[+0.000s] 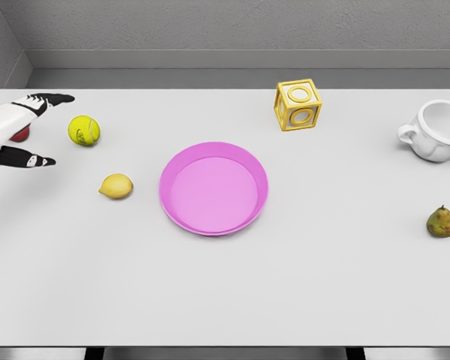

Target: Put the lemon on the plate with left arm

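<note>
A yellow lemon [116, 186] lies on the white table, just left of the pink plate [178, 212], which sits near the table's middle and holds nothing. My left hand [24, 129] hovers at the far left edge, up and to the left of the lemon, with its black-tipped fingers spread and nothing in them. It is well apart from the lemon. The right arm does not show.
A tennis ball [84, 130] rests just right of my left hand, above the lemon. Something red [19, 136] peeks out behind the hand. A yellow letter cube [298, 105] stands at the back, a white cup [436, 130] at the far right, a pear [442, 222] below it.
</note>
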